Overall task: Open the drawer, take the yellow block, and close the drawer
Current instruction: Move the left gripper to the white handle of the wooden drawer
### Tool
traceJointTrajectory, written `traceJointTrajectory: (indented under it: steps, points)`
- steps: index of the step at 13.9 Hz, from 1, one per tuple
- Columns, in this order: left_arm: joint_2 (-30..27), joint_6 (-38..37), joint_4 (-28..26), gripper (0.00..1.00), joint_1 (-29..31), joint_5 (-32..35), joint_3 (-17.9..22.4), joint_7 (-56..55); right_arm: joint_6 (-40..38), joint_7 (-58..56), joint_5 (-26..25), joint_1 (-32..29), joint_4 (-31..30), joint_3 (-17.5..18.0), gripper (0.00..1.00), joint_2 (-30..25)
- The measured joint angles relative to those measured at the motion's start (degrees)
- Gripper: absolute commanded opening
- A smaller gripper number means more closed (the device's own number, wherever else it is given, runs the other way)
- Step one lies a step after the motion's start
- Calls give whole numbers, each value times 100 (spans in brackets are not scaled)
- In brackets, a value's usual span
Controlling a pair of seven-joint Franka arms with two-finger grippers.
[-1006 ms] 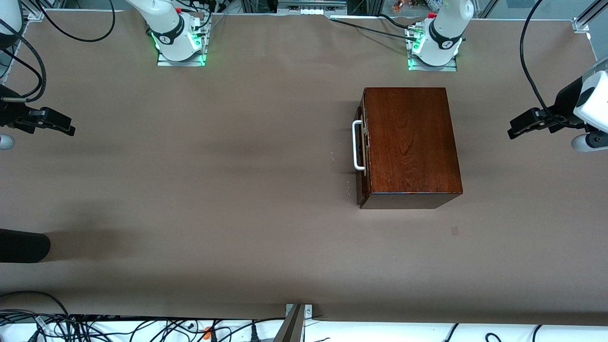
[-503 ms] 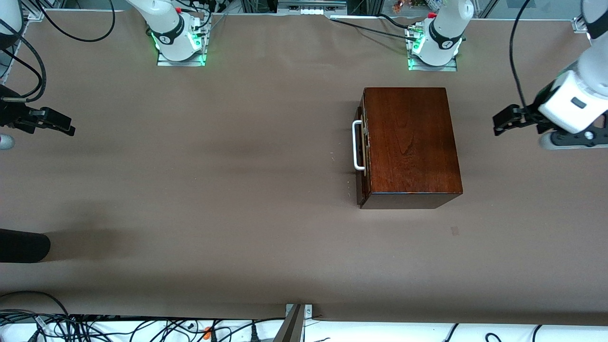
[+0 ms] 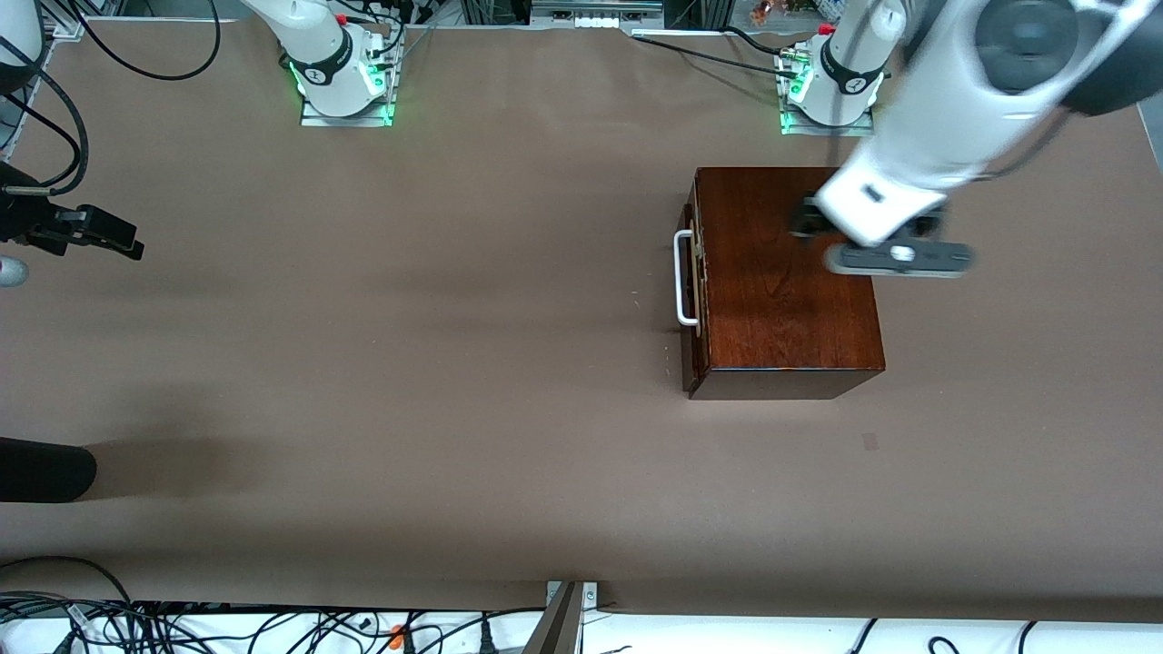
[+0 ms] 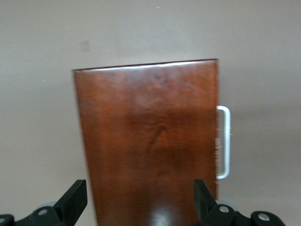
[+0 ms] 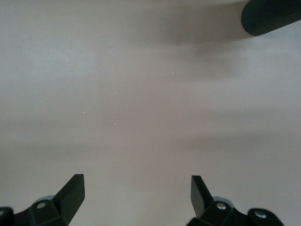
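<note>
A: Where is the drawer kept?

B: Shut, in the brown box on the desk.

A: And the claws?

B: The left claw is spread wide over the box. The right claw is spread too, waiting over bare desk.

A: What should be grabbed?

B: The white handle, pulled straight. No yellow block can be seen.

Both arms are glossy white with black joint bands, green-lit bases, black cables and black two-finger grippers.

The box is dark reddish-brown wood, polished smooth and glossy, its grain showing. Its handle looks like smooth white plastic. The table wears a matt brown cloth-like cover.
</note>
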Motion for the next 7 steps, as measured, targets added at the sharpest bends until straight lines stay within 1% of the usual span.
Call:
traceJointTrajectory:
  steps: [3,7]
  points:
    - [323,84,174,100,-484,0,-1,-592,0,0,0,0,1,0,100,0]
    - [656,126,233,100,-1130,-1,-3,-1427,0,0,0,0,2,0,100,0]
